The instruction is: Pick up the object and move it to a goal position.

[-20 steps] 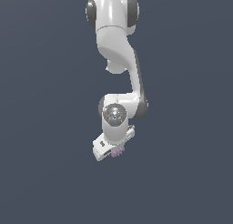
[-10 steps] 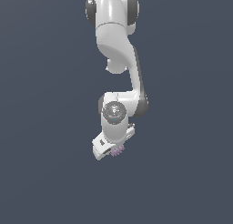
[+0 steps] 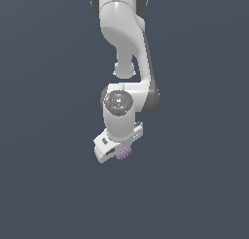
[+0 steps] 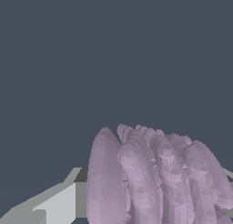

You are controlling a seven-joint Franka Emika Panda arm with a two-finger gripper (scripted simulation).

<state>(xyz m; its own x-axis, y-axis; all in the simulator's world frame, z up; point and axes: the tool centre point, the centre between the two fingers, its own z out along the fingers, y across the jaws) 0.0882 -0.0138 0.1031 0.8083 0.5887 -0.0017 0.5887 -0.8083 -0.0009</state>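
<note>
The object [image 3: 124, 153] is a small pale purple-pink knobbly lump. In the exterior view it peeks out from under the white gripper [image 3: 118, 151] at the end of the arm. My gripper is shut on it and tilted toward the exterior view's left. In the wrist view the object [image 4: 154, 177] fills the near field as several bumpy purple lobes, with a grey-white finger [image 4: 54, 205] beside it. The second finger is mostly hidden behind the lump.
The white arm [image 3: 124, 48] hangs down from above in the exterior view. Everything around it is a plain dark grey-blue background with no visible surface, edge or other item.
The arm and gripper have clearly moved up in the exterior view, with the object still held. Otherwise the scene looks the same.
</note>
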